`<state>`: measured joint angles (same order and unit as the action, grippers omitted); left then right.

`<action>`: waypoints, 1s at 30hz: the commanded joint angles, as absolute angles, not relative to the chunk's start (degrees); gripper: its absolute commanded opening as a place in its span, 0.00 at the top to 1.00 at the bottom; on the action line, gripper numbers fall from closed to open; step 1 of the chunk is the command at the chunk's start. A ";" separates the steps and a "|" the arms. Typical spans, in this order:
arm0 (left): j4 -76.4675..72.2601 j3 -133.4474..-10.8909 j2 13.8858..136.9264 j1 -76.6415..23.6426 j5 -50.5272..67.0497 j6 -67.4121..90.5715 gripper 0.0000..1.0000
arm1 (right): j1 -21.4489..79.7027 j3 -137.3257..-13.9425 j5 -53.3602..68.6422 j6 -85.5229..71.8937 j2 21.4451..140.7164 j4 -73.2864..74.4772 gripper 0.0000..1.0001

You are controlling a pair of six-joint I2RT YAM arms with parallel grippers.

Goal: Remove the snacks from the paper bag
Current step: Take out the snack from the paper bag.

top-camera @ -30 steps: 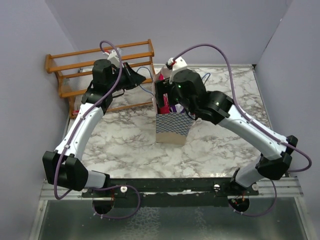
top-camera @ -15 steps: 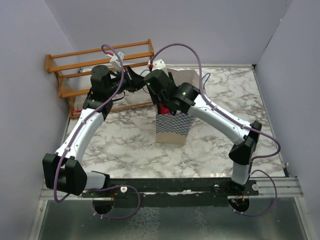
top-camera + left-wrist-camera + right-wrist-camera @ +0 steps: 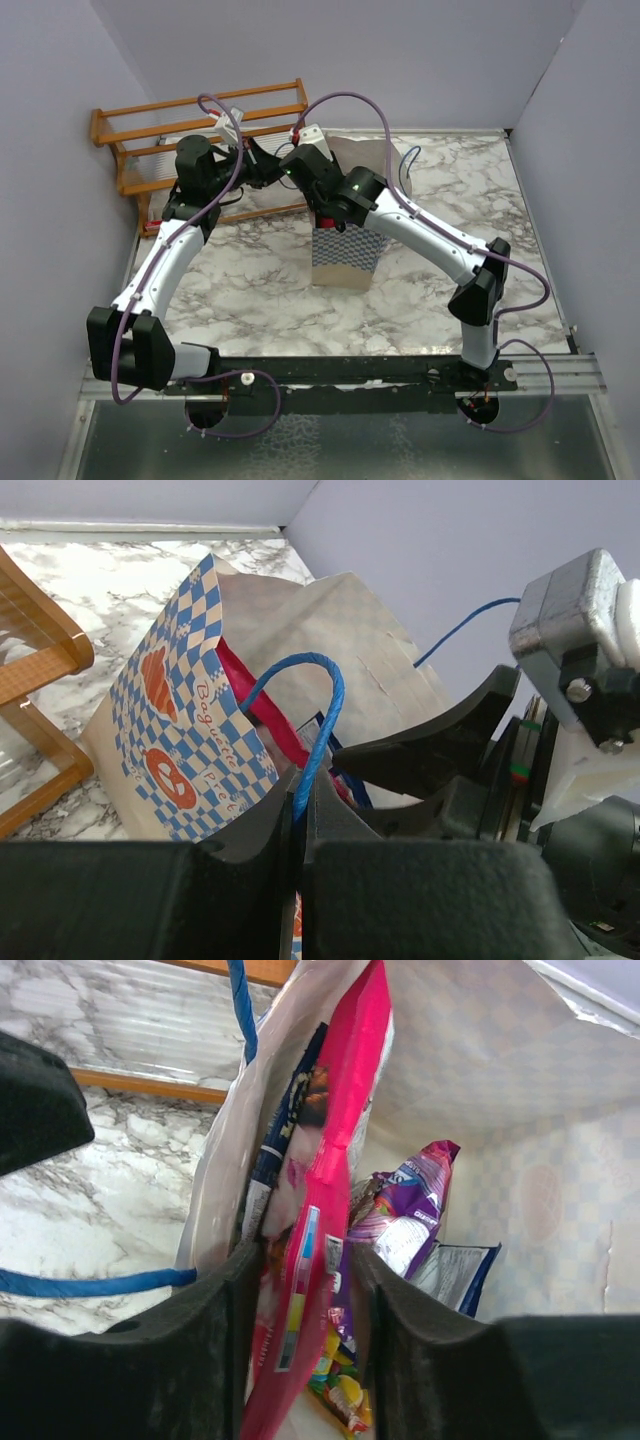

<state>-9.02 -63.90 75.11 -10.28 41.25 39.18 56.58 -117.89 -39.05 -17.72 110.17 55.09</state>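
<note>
The paper bag point(image 3: 345, 255) is seen standing upright on the marbled desk point(image 3: 250, 290), with the wooden rack point(image 3: 200, 110) just to its left. At the bag's left rim, the blue cord handle point(image 3: 325, 695) is pinched in the closed left pincer point(image 3: 300, 810). Inside the bag's mouth, the magenta-pink packet point(image 3: 345, 1090) is flanked closely by the fingers of the right pincer point(image 3: 305, 1260); whether it is clamped cannot be told. A purple packet point(image 3: 410, 1200) and yellow candy packs point(image 3: 335, 1395) are seen deeper in the bag.
</note>
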 commanded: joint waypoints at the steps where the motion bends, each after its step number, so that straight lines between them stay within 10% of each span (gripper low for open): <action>1: -10.83 -63.09 73.18 -10.11 43.76 37.98 1.00 | 56.83 -120.86 -42.08 -18.58 112.46 56.80 0.65; 5: -9.57 -62.38 72.56 -10.11 43.24 36.69 1.00 | 56.85 -122.50 -43.30 -18.84 112.82 57.39 0.67; 10: -9.26 -62.74 72.05 -10.11 43.50 35.88 1.00 | 56.87 -125.59 -43.49 -17.88 112.27 57.89 0.98; 30: -11.31 -61.70 71.98 -10.10 44.23 35.33 1.00 | 56.83 -125.97 -44.02 2.42 90.23 33.88 0.99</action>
